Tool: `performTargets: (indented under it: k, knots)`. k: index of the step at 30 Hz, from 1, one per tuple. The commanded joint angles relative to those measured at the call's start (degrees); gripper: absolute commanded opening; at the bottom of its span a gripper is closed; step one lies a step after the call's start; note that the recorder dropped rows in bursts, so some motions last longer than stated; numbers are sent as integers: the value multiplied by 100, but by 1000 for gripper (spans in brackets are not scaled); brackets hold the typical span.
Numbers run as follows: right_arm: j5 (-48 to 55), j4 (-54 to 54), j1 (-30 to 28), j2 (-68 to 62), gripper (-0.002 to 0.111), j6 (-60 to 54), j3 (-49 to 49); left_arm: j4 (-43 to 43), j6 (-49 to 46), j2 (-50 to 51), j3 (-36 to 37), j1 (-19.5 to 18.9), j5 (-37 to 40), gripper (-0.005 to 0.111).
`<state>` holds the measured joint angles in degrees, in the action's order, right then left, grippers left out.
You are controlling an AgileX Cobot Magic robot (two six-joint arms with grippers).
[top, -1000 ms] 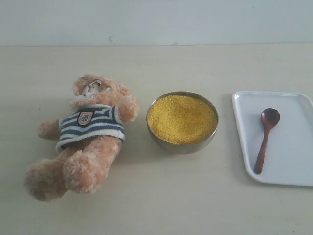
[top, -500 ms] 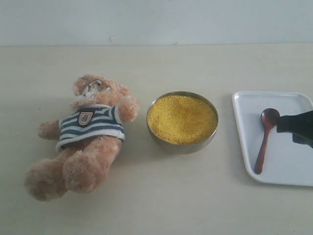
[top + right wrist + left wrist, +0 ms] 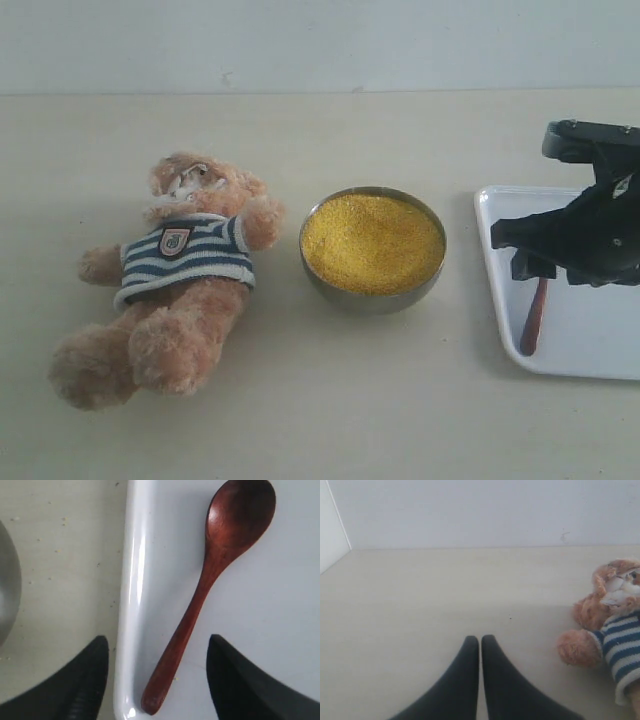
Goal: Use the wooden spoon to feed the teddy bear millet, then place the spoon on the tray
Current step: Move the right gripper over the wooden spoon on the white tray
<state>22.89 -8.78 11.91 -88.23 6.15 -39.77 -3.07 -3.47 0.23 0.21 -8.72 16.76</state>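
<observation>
Right wrist view: the wooden spoon (image 3: 200, 600) lies flat on the tray (image 3: 280, 630), its handle end close to the tray's rim on the side facing the metal bowl (image 3: 372, 300), and its round head angled further into the tray. The right gripper (image 3: 156, 645) hangs over the handle's end half with its jaws wide apart. 1 finger (image 3: 85, 680) is outside the tray's rim and the other is over the tray's floor, and they hold nothing. The handle runs between the 2 fingers, roughly across their closing line though a little skewed, so a straight descent should straddle it. The left gripper (image 3: 480, 645) is pressed together and empty, well away from the tray, so the right arm is plainly the nearer. The millet (image 3: 372, 243) sits just beside the tray, and the teddy bear (image 3: 180, 280) lies beyond it.
</observation>
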Motion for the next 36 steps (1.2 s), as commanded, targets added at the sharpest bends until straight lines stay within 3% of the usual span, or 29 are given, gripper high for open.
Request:
performTargets:
  k: [1,13,20,25,36]
  knots:
    - [-164,-46,8,-421,55,103,-157,10,23,-23,-21,13,-31,4]
    - [-619,60,8,-834,55,454,-157,10,23,-23,-21,13,-31,4]
    - [-572,694,8,-834,55,998,-157,10,23,-23,-21,13,-31,4]
    - [-569,747,8,-834,44,1036,-157,10,23,-23,-21,13,-31,4]
    - [-559,747,8,-834,43,1015,-157,10,23,-23,-21,13,-31,4]
